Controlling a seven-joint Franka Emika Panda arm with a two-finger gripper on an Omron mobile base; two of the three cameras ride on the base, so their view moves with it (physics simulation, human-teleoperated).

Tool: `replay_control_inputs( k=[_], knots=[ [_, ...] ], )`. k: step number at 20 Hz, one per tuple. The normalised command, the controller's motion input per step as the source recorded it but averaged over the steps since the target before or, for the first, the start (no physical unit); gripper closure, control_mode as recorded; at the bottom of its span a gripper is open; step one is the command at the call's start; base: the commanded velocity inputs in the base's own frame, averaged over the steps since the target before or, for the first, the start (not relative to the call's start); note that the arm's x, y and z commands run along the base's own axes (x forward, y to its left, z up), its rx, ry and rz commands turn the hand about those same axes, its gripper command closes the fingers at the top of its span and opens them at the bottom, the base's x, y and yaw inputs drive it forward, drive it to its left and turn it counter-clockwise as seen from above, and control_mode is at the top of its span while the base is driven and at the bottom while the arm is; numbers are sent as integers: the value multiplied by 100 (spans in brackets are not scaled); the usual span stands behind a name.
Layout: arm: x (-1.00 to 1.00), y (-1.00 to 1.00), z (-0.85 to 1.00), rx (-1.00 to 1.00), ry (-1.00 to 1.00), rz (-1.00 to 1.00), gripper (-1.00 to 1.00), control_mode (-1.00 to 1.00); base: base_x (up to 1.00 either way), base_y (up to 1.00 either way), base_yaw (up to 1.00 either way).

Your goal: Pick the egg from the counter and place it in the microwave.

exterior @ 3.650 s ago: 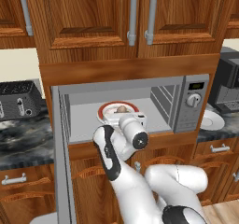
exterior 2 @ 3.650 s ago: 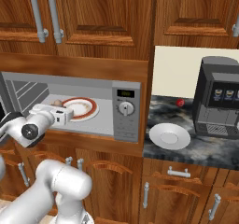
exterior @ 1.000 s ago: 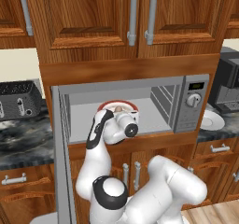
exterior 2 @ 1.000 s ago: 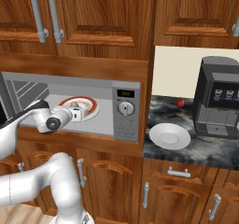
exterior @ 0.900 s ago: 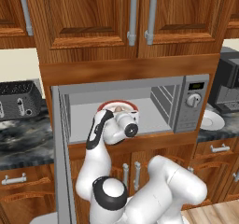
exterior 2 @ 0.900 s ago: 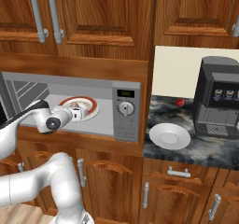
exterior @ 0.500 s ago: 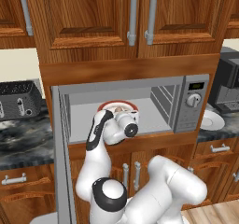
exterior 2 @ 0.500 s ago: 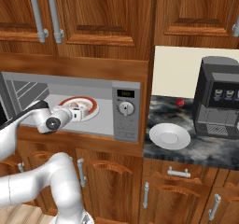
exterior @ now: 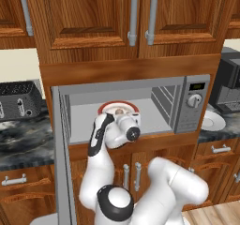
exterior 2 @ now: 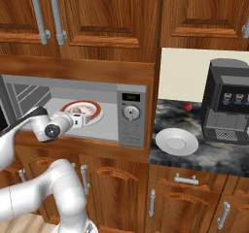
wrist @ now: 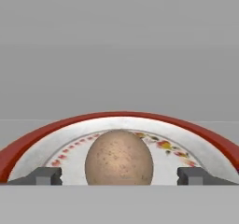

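The tan speckled egg [wrist: 119, 157] lies on a red-rimmed plate [wrist: 121, 116] inside the open silver microwave [exterior: 190, 108]. My gripper [wrist: 120, 176] is open, one dark fingertip [wrist: 46, 176] standing off each side of the egg without touching it. From the left base view the hand reaches through the microwave's opening, the gripper [exterior: 122, 118] just in front of the egg [exterior: 119, 111] on the plate [exterior: 108, 107]. The right base view has the egg [exterior 2: 76, 109] and gripper [exterior 2: 78, 116] left of the microwave's dial panel [exterior 2: 130, 118]. Dark marbled counter [exterior 2: 204, 152] runs alongside.
The microwave door [exterior: 62, 172] hangs open at the left, close to my arm. A black toaster [exterior: 18, 102] stands on the left counter. On the right counter are a white plate [exterior 2: 176, 141], a black coffee machine [exterior 2: 228, 106] and a small red object [exterior 2: 187, 107].
The open jaws have moved in around the egg, which still rests on the plate. Since the oldest frames the hand has reached deeper into the microwave.
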Motion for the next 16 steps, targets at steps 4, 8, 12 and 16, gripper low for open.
replay_control_inputs(
  k=[4,8,12,16],
  knots=[
    [-38,0,8,0,0,0,-100,-100,0,0,0],
    [-35,0,22,0,0,0,-100,-100,0,0,0],
    [-24,0,25,0,0,0,-100,-100,0,0,0],
    [-2,0,31,0,0,0,-100,-100,0,0,0]
  ],
)
